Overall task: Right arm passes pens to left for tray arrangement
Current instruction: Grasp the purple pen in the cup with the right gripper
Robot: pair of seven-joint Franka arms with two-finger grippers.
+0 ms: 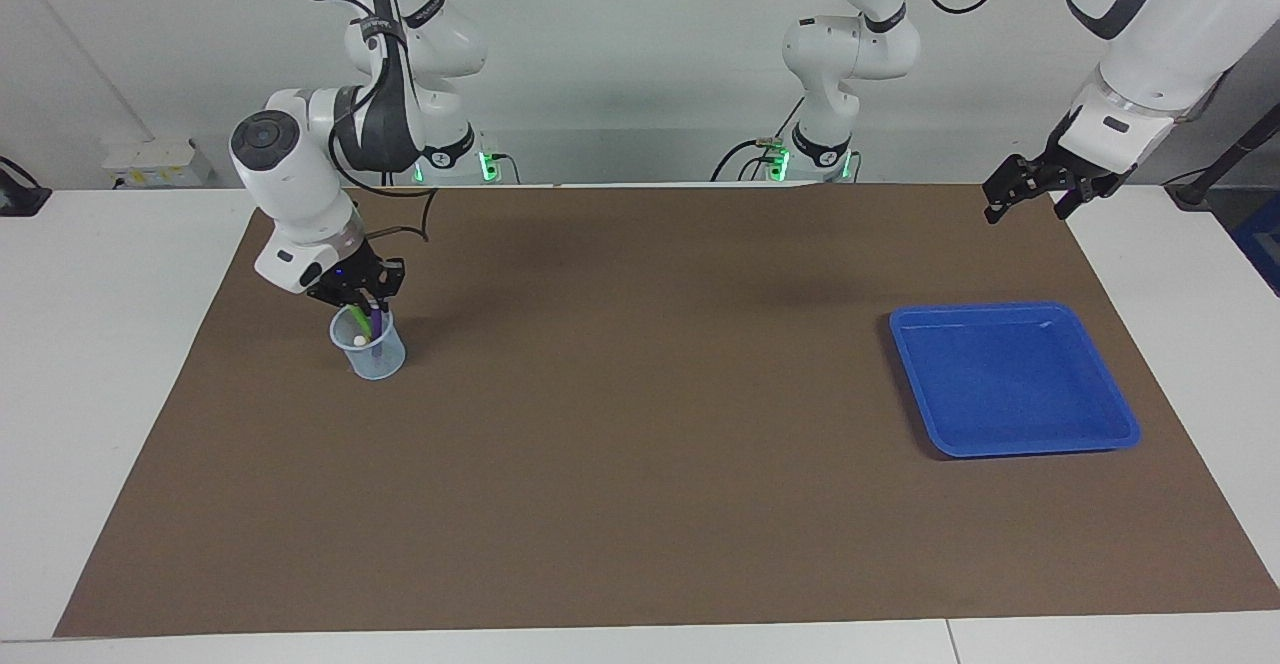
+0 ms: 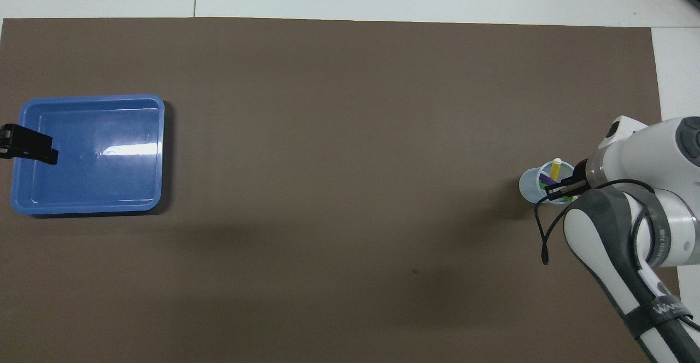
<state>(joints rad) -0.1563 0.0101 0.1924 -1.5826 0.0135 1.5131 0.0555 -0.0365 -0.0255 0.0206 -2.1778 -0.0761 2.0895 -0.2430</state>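
**Operator:** I see the pens standing in the small clear cup point(image 1: 368, 346), toward the right arm's end of the brown mat point(image 1: 640, 504). The purple pen point(image 1: 376, 327) and the green pen point(image 1: 357, 320) lean together; the yellow pen point(image 2: 555, 168) shows best from overhead, with its whitish end up.

**Colleague:** And the hand at the cup?

**Operator:** My right gripper point(image 1: 368, 300) is at the cup's mouth with its fingers drawn together on the top of the purple pen. That pen's lower part is inside the cup.

**Colleague:** The tray?

**Operator:** The blue tray point(image 1: 1100, 384) lies well apart from the cup, at the left arm's end of the mat.

**Colleague:** The other arm?

**Operator:** My left gripper point(image 1: 1030, 194) waits in the air over the tray, well apart from the cup, with its fingers spread and holding nothing.
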